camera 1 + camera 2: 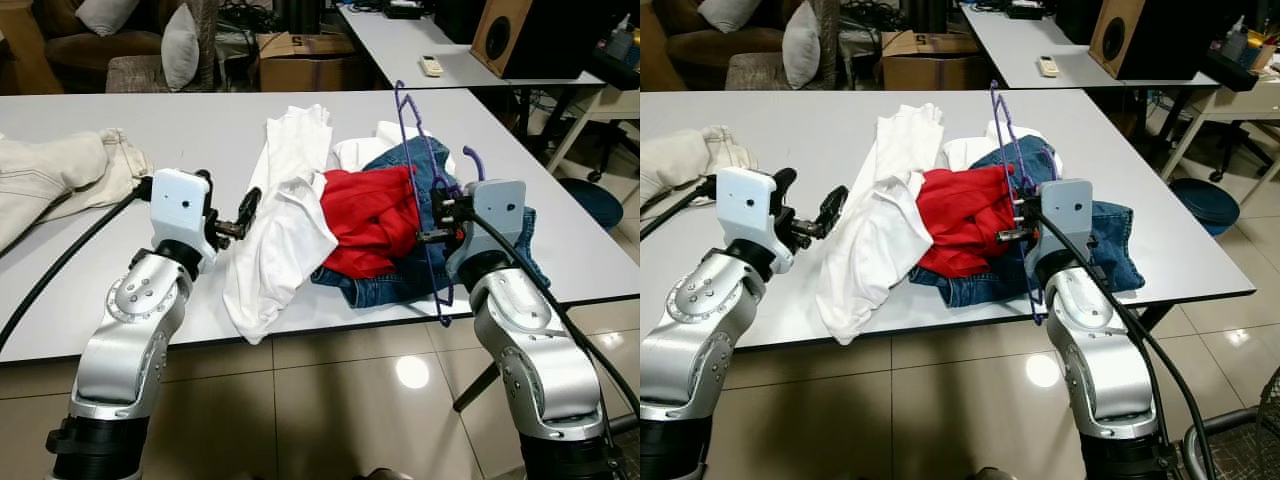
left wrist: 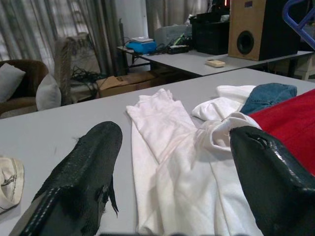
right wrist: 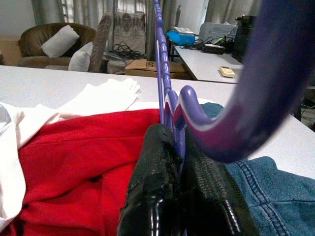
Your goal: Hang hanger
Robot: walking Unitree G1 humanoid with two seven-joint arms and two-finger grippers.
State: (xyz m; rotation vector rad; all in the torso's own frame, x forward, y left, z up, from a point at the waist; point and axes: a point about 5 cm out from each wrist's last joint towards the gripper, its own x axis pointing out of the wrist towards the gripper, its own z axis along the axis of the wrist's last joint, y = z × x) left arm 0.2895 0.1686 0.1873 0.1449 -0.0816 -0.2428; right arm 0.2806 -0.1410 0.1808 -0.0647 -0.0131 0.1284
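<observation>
A purple plastic hanger [image 1: 425, 190] stands upright over a heap of clothes on the white table [image 1: 150, 130]. My right gripper [image 1: 437, 222] is shut on the hanger's bar; its hook [image 3: 256, 98] curves close to the right wrist camera. Under it lie a red garment [image 1: 370, 220], blue jeans [image 1: 400, 275] and a white shirt [image 1: 285, 225]. My left gripper [image 1: 245, 215] stands open at the white shirt's left edge, holding nothing; its fingers [image 2: 83, 172] frame the shirt in the left wrist view.
A beige garment [image 1: 55, 175] lies at the table's far left. A second table [image 1: 420, 45] with a speaker [image 1: 500, 35] stands behind on the right. Armchair with pillows [image 1: 120, 40] and a cardboard box [image 1: 300, 60] are at the back. The near table edge is just below the clothes.
</observation>
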